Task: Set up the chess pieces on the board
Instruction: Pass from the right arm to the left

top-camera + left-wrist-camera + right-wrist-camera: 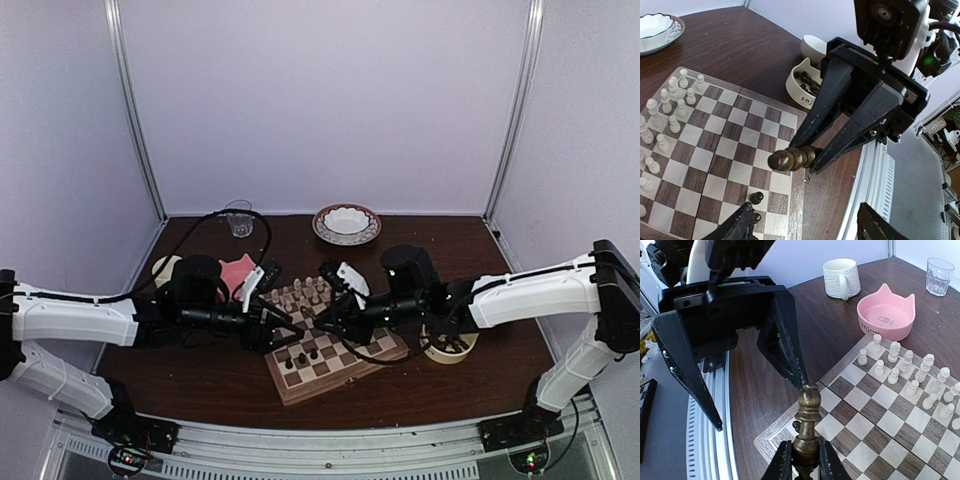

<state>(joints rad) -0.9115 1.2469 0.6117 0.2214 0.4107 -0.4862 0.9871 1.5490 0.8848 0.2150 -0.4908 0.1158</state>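
A dark brown turned wooden chess piece, glossy, with a rounded head and a ringed stem, is clamped at its base by the nearly closed jaws of the right gripper. It is held in the air over the square wooden chessboard, which is checked in light and dark brown inside a plain border. The matte black, wedge-shaped jaws of the left gripper are spread wide and nothing is gripped by them. One of its fingertips is seen just beside the head of the piece and the other stands well apart. Whether the head is touched cannot be told.

Three small dark pawns are stood on the chessboard near one edge, and pale cream chessmen are ranked along the opposite side. More dark chessmen are heaped in a round cream bowl just beside the chessboard. A smooth pink cat-eared bowl, a ribbed cream mug and a clear glass are set beyond the chessboard on the dark brown tabletop.
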